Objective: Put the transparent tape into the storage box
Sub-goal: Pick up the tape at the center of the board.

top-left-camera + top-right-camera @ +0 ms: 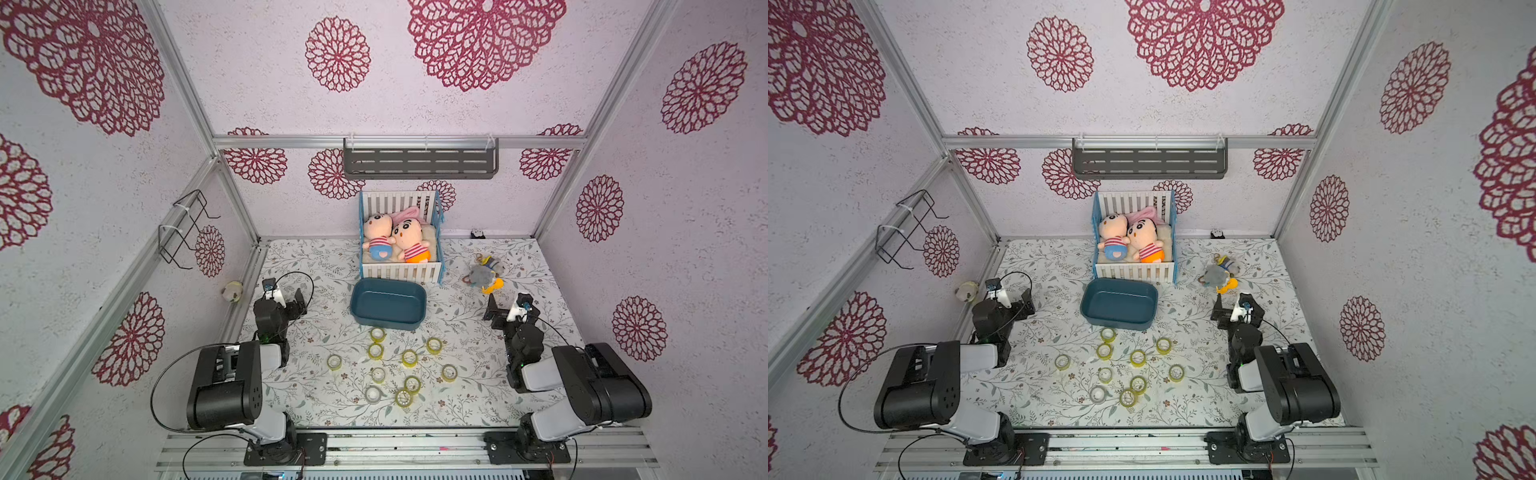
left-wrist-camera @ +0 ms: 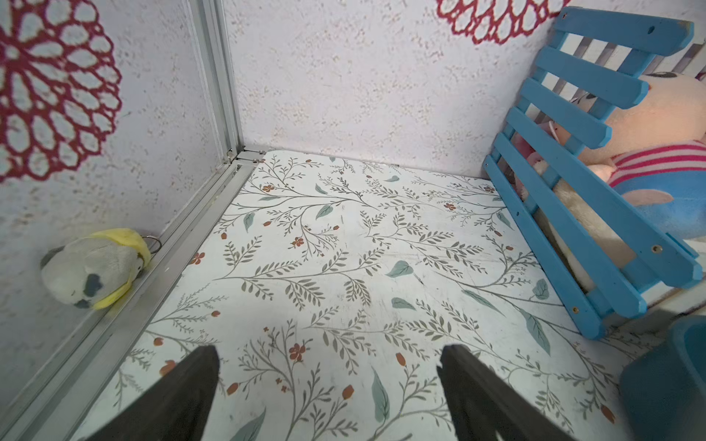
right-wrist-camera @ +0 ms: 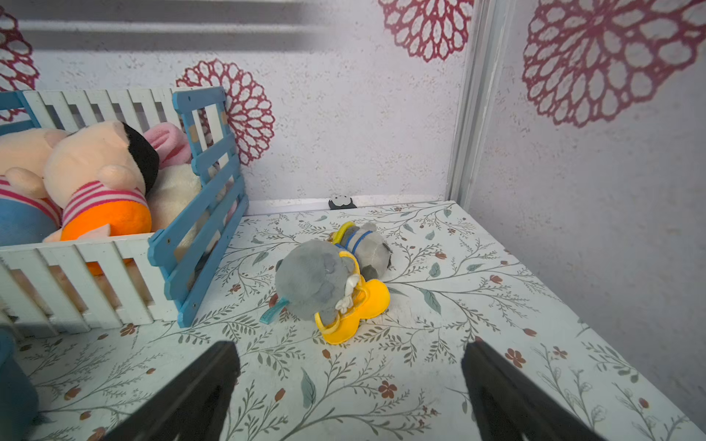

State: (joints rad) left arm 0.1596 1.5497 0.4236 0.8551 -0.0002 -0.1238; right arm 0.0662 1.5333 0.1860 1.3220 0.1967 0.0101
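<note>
Several rolls of transparent tape (image 1: pixel 409 358) (image 1: pixel 1137 358) lie scattered on the floral table, in front of the storage box (image 1: pixel 386 322) (image 1: pixel 1117 322), a shallow dark teal tub with nothing in it. My left gripper (image 1: pixel 296 303) (image 1: pixel 1023 303) (image 2: pixel 330 349) hovers left of the box, open, with only bare table between its fingers. My right gripper (image 1: pixel 492 311) (image 1: pixel 1219 311) (image 3: pixel 351 345) is right of the box, open and holding nothing. No tape shows in either wrist view. A corner of the box (image 2: pixel 664 382) shows in the left wrist view.
A blue and white toy crib (image 1: pixel 401 272) (image 3: pixel 198 214) with plush dolls stands behind the box. A grey and yellow plush (image 1: pixel 484 276) (image 3: pixel 328 282) lies just beyond the right gripper. A small plush (image 1: pixel 232 291) (image 2: pixel 91 267) rests on the left rail. Walls enclose the table.
</note>
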